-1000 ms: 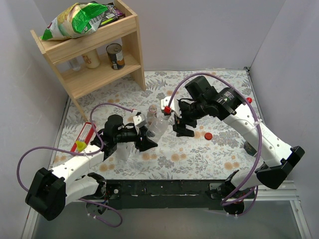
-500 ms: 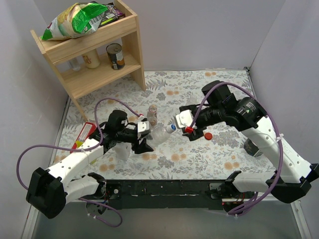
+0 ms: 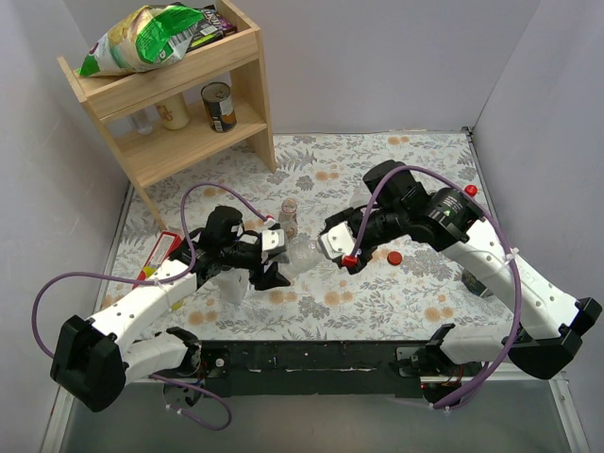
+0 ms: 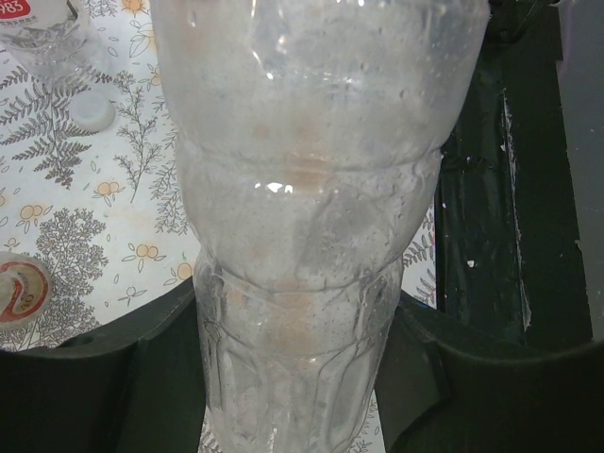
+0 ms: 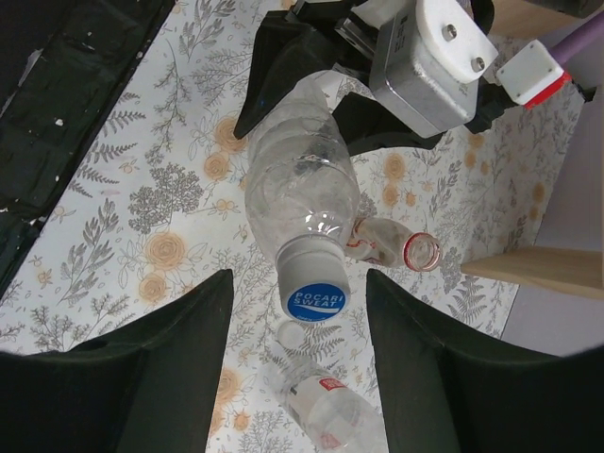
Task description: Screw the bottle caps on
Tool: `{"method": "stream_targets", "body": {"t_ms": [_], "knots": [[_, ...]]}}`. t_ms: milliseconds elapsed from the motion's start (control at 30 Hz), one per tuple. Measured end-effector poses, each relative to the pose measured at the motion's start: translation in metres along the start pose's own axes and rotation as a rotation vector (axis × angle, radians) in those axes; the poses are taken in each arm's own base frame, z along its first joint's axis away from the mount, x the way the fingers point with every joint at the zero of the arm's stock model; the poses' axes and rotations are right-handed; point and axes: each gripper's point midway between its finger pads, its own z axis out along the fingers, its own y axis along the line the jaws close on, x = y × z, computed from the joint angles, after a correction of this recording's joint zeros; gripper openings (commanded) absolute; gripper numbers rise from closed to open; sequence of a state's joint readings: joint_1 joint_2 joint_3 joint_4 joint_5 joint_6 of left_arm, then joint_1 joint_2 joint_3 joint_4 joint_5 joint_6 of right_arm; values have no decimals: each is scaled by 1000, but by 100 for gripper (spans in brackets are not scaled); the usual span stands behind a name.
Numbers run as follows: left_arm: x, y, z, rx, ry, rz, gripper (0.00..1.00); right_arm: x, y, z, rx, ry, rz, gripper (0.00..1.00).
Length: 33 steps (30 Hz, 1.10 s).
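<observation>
My left gripper (image 4: pixel 294 321) (image 3: pixel 271 267) is shut on the body of a clear bottle (image 4: pixel 302 189) (image 3: pixel 300 253) and holds it tilted above the table, neck towards the right arm. A blue cap (image 5: pixel 315 288) sits on that neck. My right gripper (image 5: pixel 297 283) (image 3: pixel 328 249) is open with one finger on each side of the cap and a gap on both sides. A loose red cap (image 3: pixel 394 256) lies on the cloth just right of the right wrist. Another red cap (image 3: pixel 470 190) lies further back right.
An uncapped bottle (image 3: pixel 289 215) (image 5: pixel 396 243) stands behind the held one. A labelled clear bottle (image 5: pixel 326 406) and a small white cap (image 5: pixel 291 333) lie below it. A yellow bottle (image 3: pixel 154 268) lies at the left edge. A wooden shelf (image 3: pixel 179 104) fills the back left.
My right wrist has turned and moved in to the held bottle's capped neck, and its jaws have narrowed. The left arm still holds the bottle.
</observation>
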State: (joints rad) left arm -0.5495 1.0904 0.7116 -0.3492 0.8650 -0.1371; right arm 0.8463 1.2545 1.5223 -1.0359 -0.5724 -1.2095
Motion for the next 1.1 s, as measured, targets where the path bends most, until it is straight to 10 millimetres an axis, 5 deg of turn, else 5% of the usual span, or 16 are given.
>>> {"method": "stream_targets", "body": {"t_ms": [233, 567, 767, 1000, 1100], "knots": [[0, 0, 0, 0, 2, 9, 0, -1, -3, 4, 1, -5, -7, 55], [7, 4, -2, -31, 33, -1, 0, 11, -4, 14, -24, 24, 24, 25], [11, 13, -2, -115, 30, -30, 0, 23, -18, 20, -31, 48, 210, 17], [12, 41, -7, -287, 36, -67, 0, 45, -55, 26, -49, -45, 678, 18], [10, 42, -6, -296, 30, -67, 0, 40, -65, 23, -63, -100, 821, 31]]}}
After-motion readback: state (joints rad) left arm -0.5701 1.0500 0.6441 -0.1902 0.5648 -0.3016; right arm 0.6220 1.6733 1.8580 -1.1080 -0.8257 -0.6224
